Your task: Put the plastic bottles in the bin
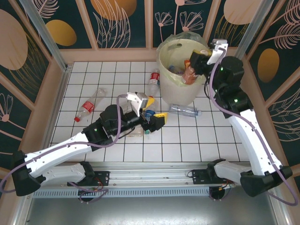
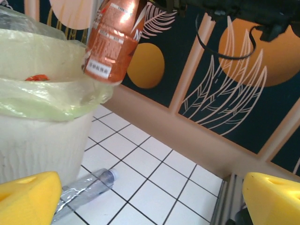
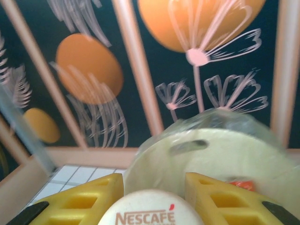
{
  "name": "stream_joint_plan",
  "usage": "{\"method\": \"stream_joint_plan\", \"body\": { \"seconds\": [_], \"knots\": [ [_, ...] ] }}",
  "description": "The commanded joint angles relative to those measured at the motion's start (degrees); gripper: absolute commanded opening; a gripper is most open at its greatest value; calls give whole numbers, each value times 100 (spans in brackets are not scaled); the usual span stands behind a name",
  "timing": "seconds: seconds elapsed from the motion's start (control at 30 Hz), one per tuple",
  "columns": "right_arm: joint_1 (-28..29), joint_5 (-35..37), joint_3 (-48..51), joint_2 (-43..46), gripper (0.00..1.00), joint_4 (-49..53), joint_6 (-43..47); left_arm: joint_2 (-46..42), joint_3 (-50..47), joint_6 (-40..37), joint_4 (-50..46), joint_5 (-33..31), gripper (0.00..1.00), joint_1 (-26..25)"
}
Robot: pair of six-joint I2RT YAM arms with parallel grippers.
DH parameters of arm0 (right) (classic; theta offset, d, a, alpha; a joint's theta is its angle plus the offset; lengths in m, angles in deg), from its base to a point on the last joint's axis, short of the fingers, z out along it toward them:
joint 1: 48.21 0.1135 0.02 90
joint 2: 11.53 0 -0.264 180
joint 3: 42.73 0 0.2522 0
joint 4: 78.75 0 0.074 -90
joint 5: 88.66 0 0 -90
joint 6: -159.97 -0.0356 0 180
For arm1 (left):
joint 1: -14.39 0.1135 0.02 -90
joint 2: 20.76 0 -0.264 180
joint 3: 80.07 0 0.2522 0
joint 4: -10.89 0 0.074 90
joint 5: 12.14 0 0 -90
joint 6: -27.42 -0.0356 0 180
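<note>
Right gripper (image 3: 151,199) is clamping the upper end of a brown Nescafé bottle (image 2: 112,40). The yellow fingers are pressing on both sides of its white round end, with no gap showing.

The bottle is hanging over the mouth of the bin (image 1: 174,89), just inside the rim on the bin's right side. Its long axis is running near upright and leaning a little, lower end toward the bag-lined opening.

Judgement: the bottle is sitting directly below the hand and within the rim, so a plain release should be sending it in. The lean is the thing to watch, since the lower end may be clipping the bag edge.

Left gripper (image 2: 152,192) is standing wide open and holding nothing, well above the tiles in front of the bin.

A clear bottle (image 1: 185,111) is lying on its side at the bin's near foot, long axis running along the bin's base. Touching the wall or just beside it: cannot tell. The left arm is looking the nearer one to it.
</note>
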Motion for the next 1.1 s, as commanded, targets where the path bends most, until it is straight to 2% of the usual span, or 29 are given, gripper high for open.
{"method": "stream_joint_plan", "body": {
  "seconds": [0.0, 0.17, 0.37, 0.53, 0.73, 1.07],
  "knots": [
    [-407, 157, -322, -293, 38, -507, 301, 17, -156, -123, 206, -197, 99, -30],
    [-855, 60, -615, -1089, 38, -769, 673, 128, -118, -101, 156, -212, 99, -29],
    [-917, 56, -909, -1946, 37, -1003, 1288, 299, 5, -124, 95, -160, 99, -30],
    [-916, 387, -1074, -2557, 37, -996, 1752, 409, 59, -90, 91, -125, 99, -30],
    [-876, 712, -920, -2932, 37, -918, 2152, 474, 73, -111, 66, -141, 99, -30],
    [-865, 219, -812, -3241, 41, -379, 1996, 575, 26, -42, 104, -63, 99, -28]
  ]
}}
